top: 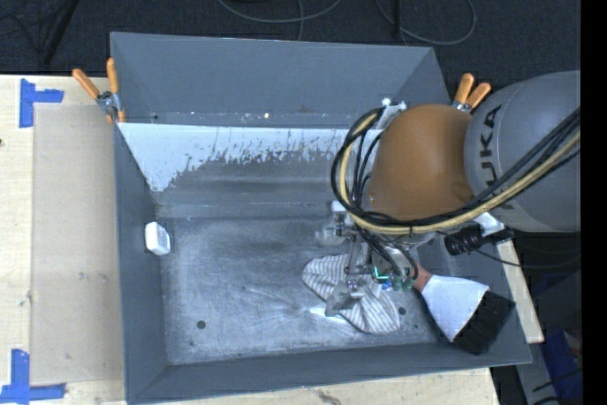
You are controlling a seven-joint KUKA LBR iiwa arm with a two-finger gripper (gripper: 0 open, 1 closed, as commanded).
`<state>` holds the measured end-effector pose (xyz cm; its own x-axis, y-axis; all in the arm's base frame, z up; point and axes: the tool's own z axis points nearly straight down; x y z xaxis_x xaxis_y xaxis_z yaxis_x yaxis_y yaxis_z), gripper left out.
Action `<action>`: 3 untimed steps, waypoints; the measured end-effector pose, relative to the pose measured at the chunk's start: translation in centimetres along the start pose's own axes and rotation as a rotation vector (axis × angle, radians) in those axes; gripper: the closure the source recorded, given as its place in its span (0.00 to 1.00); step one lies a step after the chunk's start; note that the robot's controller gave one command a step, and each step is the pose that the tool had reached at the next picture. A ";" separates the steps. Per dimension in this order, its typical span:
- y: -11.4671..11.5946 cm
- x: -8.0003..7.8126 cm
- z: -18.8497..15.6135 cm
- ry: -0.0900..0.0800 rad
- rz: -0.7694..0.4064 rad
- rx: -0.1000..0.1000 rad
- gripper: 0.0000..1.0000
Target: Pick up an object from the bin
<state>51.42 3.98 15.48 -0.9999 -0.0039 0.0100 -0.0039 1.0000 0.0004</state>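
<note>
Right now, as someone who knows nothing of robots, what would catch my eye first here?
Probably the big grey arm with its orange wrist cover and looped cables, reaching in from the right. Its gripper is down over a crumpled striped cloth in the near right part of the bin, with a white-and-black brush-like tool lying just right of it. A small white object sits alone by the left wall.
</note>
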 end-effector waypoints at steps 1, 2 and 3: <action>0.0 -0.2 -0.4 -0.007 0.001 0.000 0.00; -5.0 1.3 7.4 0.000 0.226 -0.004 1.00; -5.0 1.3 7.4 0.000 0.227 -0.004 1.00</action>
<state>50.08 -1.00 8.09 -0.9751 0.2215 0.0103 0.2215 0.9752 0.0022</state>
